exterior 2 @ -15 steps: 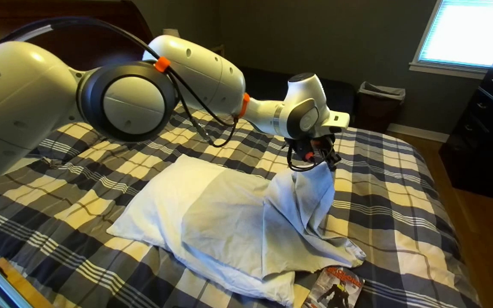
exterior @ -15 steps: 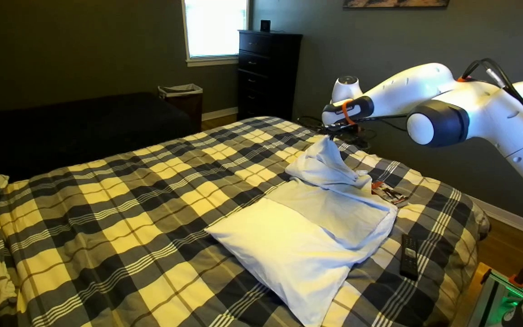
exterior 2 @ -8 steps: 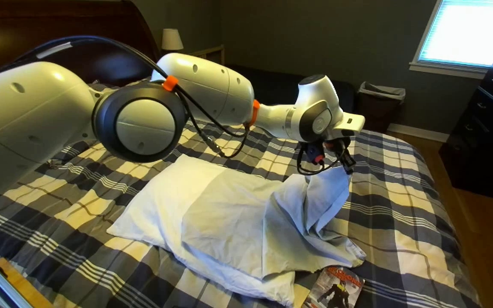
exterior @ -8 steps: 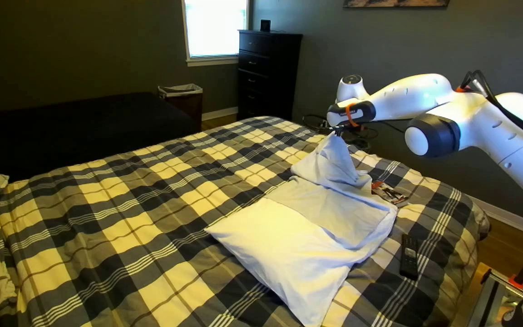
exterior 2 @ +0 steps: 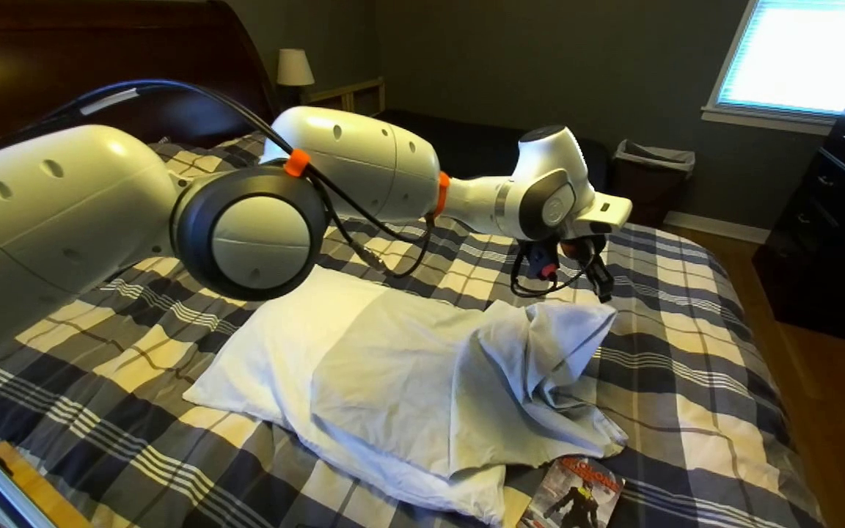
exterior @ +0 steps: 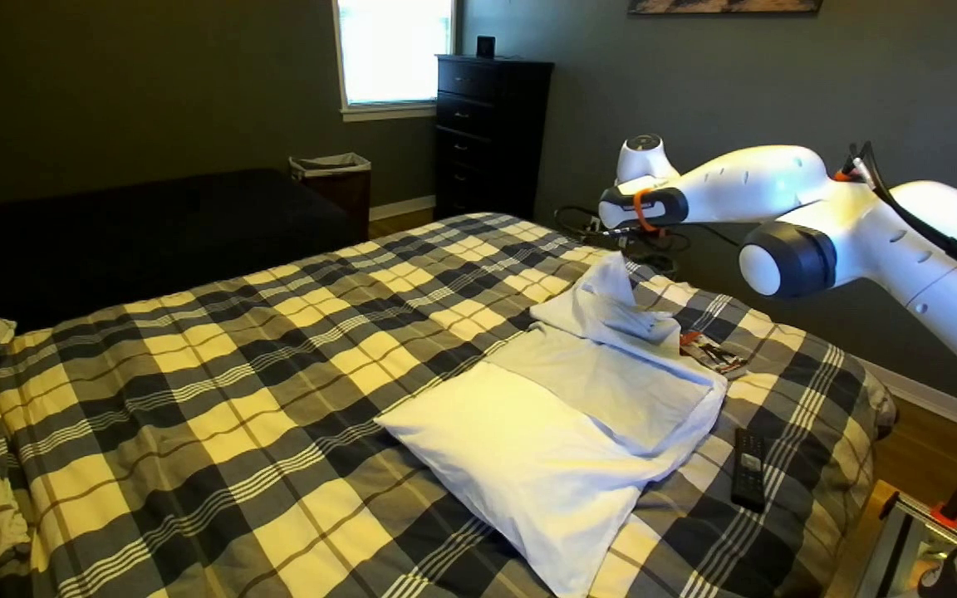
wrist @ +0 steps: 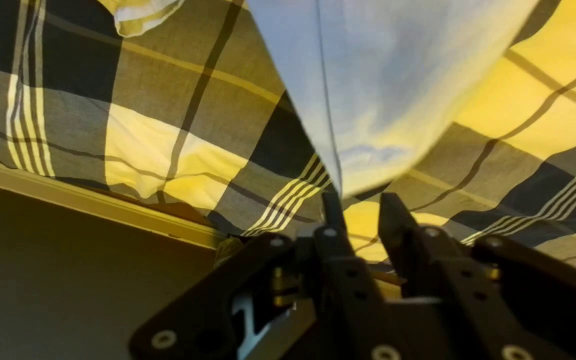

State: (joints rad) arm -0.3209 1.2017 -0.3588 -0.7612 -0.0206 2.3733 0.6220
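Slumping looks like the main risk on this broad, soft-looking plaid bedspread (exterior 2: 694,440): the pale cloth (exterior 2: 408,396) lying on it, matte and smoothly plump at one end, rises at the other into a pointed, creased peak with no support that I can see. Just above that peak my gripper (wrist: 360,197), hard, black and angular, stands slightly parted, holding nothing, and if I lower it off-centre, its narrow fingertips (wrist: 393,217) could push the thin fabric flat or miss it.
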